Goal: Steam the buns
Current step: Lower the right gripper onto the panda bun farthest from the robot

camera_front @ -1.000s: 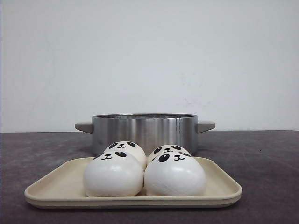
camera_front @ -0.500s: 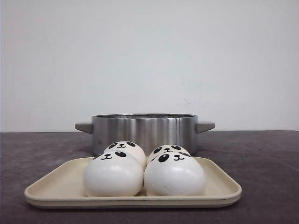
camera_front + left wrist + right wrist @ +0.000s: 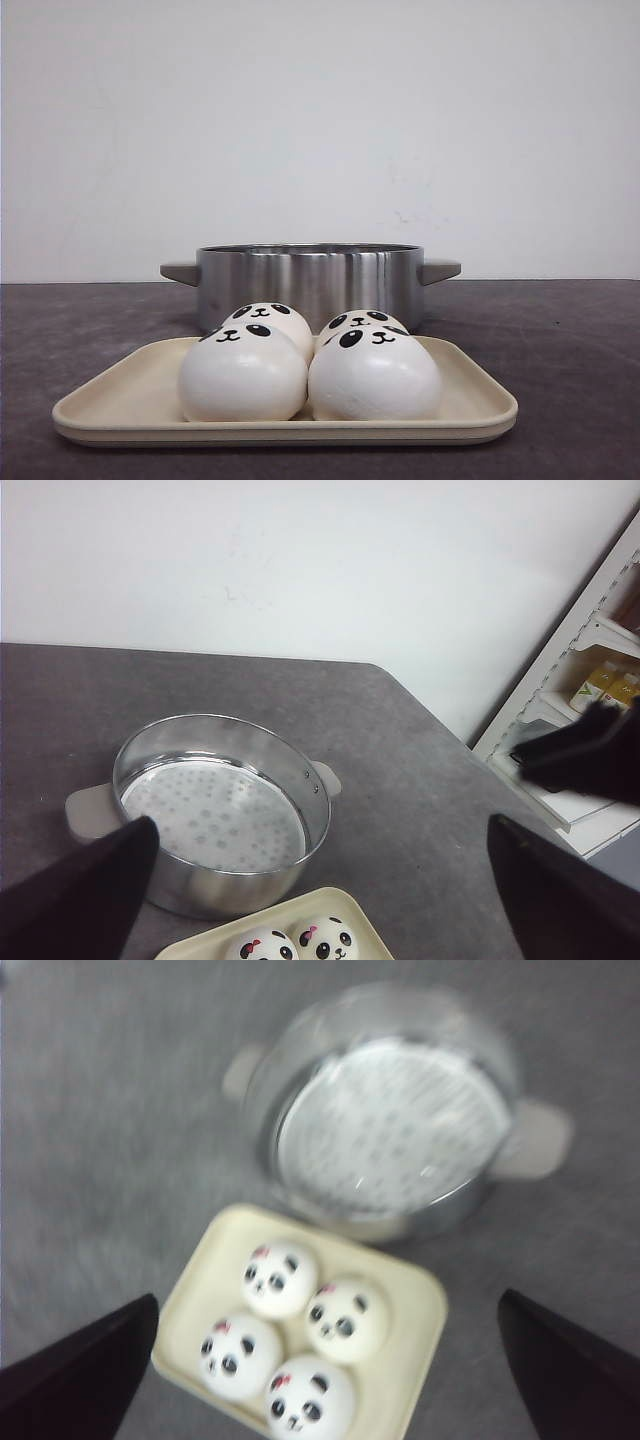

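Note:
Several white panda-faced buns [image 3: 243,375] sit packed together on a cream tray [image 3: 120,400] at the table's front. Right behind it stands a steel steamer pot [image 3: 310,275] with two grey handles. No gripper shows in the front view. In the left wrist view my left gripper [image 3: 320,823] hangs open above the pot [image 3: 215,810] and the tray's far corner, where two buns [image 3: 326,940] show. The right wrist view is blurred. There my right gripper [image 3: 327,1300] is open high above the tray [image 3: 415,1360] of buns [image 3: 280,1278], and the pot [image 3: 390,1125] with its perforated floor holds nothing.
The dark grey table [image 3: 570,340] runs back to a white wall. In the left wrist view a white shelf unit [image 3: 590,670] stands past the table's edge, with a black shape [image 3: 590,755] in front of it.

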`<control>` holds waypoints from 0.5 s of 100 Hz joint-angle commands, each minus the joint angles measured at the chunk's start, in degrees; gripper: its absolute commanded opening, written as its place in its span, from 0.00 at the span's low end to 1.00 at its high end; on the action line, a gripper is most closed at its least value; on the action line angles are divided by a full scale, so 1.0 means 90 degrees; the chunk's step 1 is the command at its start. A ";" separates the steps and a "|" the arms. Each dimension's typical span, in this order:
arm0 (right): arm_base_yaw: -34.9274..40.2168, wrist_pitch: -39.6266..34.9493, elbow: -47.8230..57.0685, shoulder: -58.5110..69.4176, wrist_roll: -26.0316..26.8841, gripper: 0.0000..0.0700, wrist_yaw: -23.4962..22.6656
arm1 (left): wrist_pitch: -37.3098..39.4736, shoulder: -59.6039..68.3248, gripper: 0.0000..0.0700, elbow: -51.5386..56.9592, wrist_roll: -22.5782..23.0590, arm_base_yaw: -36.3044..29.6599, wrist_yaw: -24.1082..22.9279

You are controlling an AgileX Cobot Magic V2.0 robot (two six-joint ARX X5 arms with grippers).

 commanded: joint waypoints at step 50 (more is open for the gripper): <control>0.0551 0.0078 0.0117 0.3254 0.0695 0.67 0.0272 | 0.0036 0.0029 0.90 0.0073 -0.0097 -0.0274 -0.0029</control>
